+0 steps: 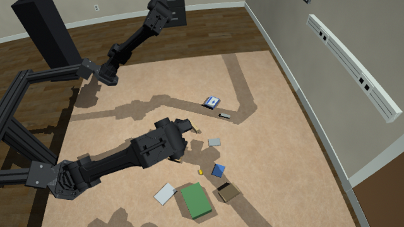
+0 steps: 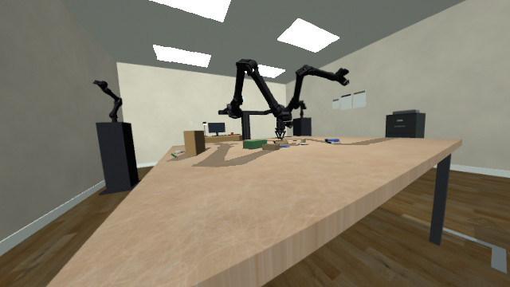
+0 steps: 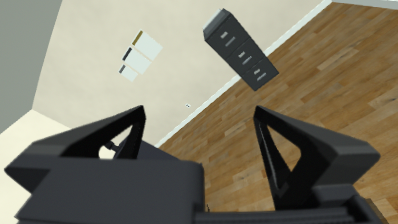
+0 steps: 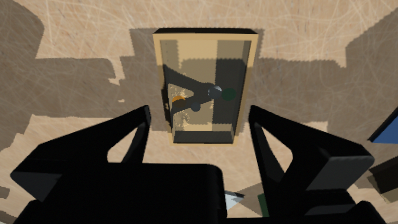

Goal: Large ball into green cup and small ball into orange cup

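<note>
The covered wooden puzzle (image 4: pixel 205 37) (image 2: pixel 280 142) lies on the table; my right arm mostly hides it in the top view. In the right wrist view the large grey ball (image 4: pixel 215 91) is just left of the dark green cup (image 4: pixel 229 94). The small ball (image 4: pixel 195 106) is between the cups, right of and below the orange cup (image 4: pixel 178 99). Finger shadows cross the box. My right gripper (image 4: pixel 199 111) (image 2: pixel 280 136) is open and empty above the puzzle, one finger toward each long side. My left gripper (image 3: pixel 199 111) (image 2: pixel 346 76) is open and empty, raised high and facing the cabinet.
A green box (image 1: pixel 196 200), a brown box (image 1: pixel 229 192), a blue block (image 1: pixel 218 170), a small yellow thing (image 1: pixel 201 172) and a white flat piece (image 1: pixel 165 193) lie near the puzzle. A grey piece (image 1: pixel 214 142), a tan piece (image 1: pixel 196 127) and a blue-white box (image 1: pixel 212 102) lie beyond.
</note>
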Motion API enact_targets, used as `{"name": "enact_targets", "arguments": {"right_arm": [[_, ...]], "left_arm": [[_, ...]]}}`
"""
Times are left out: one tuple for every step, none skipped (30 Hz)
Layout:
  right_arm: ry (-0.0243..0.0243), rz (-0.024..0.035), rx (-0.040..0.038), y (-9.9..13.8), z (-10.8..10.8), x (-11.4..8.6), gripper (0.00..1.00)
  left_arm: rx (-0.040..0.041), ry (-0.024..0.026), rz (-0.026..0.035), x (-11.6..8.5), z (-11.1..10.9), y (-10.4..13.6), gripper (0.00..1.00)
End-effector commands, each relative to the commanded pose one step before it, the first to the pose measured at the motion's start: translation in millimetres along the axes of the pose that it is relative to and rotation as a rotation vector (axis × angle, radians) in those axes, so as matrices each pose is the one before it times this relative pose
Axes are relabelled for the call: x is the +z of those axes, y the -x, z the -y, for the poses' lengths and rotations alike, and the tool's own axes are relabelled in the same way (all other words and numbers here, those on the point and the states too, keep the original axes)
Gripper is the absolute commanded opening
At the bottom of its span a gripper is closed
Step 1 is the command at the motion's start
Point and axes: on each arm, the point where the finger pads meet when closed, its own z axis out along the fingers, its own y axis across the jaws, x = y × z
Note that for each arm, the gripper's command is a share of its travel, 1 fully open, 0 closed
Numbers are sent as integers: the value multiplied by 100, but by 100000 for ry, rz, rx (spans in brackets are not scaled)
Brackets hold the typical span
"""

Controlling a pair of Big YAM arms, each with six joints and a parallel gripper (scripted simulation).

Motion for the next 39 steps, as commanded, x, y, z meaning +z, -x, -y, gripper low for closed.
{"name": "enact_targets", "arguments": {"right_arm": [[-1487,861,785,416,1009,1117,87],[0,0,0,0,0,0,87],[0,0,0,0,0,0,87],[-1009,1693,551,524,553,-608,87],[947,-1627,-509,-544,-527,946,87],[84,-100,-78,-32,-61,235,87],[7,-10,-11,-10,-9,182,87],[6,-10,-11,-10,-9,174,87],[6,-9,-10,-9,-8,165,87],[6,-9,-9,-9,-8,156,87],[5,-8,-9,-8,-7,146,87],[-5,-19,-8,-9,-5,136,87],[1,-11,-7,-7,-5,125,87],[28,-35,-32,-25,-25,117,87],[-17,4,9,4,8,103,87],[-34,209,-101,103,-29,10,87],[-489,787,250,262,272,-295,87],[-241,284,186,76,158,-76,87],[0,0,0,0,0,0,87],[0,0,0,0,0,0,87],[-4,-325,89,-135,25,167,87],[422,-639,-186,-230,-221,361,87],[262,-317,-205,-92,-175,199,87],[79,-85,12,-34,-62,60,87],[114,-120,-41,-93,-90,18,87],[-177,408,19,113,59,-216,87],[-217,441,68,161,97,-194,87],[-81,182,60,73,35,-71,87],[-25,0,72,-1,17,-2,87],[-15,-22,7,-4,2,2,87],[0,0,0,0,0,0,87],[0,0,0,0,0,0,87],[0,0,5,0,0,0,87],[0,0,0,0,0,0,87],[0,0,0,0,0,0,87],[0,0,0,0,0,0,87],[0,0,0,0,0,0,87],[0,0,0,0,0,0,87],[0,0,0,0,0,0,87]], "left_arm": [[1350,1704,4714,-598,-851,1674,100],[0,0,0,0,0,0,100],[0,0,0,0,0,0,100],[0,0,0,0,0,0,100],[0,0,0,0,0,0,100],[0,0,0,0,0,0,100],[0,0,0,0,0,0,100],[0,0,0,0,0,0,100],[0,0,0,0,0,0,100],[0,0,0,0,0,0,100],[0,0,0,0,0,0,100],[0,0,0,0,0,0,100],[0,0,0,0,0,0,100],[0,0,0,0,0,0,100],[0,0,0,0,0,0,100],[0,0,0,0,0,0,100],[0,0,0,0,0,0,100],[0,0,0,0,0,0,100],[0,0,0,0,0,0,100],[0,0,0,0,0,0,100],[0,0,0,0,0,0,100],[0,0,0,0,0,0,100],[0,0,0,0,0,0,100],[0,0,0,0,0,0,100],[0,0,0,0,0,0,100],[0,0,0,0,0,0,100],[0,0,0,0,0,0,100],[0,0,0,0,0,0,100],[0,0,0,0,0,0,100],[0,0,0,0,0,0,100],[0,0,0,0,0,0,100],[0,0,0,0,0,0,100],[0,0,0,0,0,0,100],[0,0,0,0,0,0,100],[0,0,0,0,0,0,100],[0,0,0,0,0,0,100],[0,0,0,0,0,0,100],[0,0,0,0,0,0,100],[0,0,0,0,0,0,100]]}}
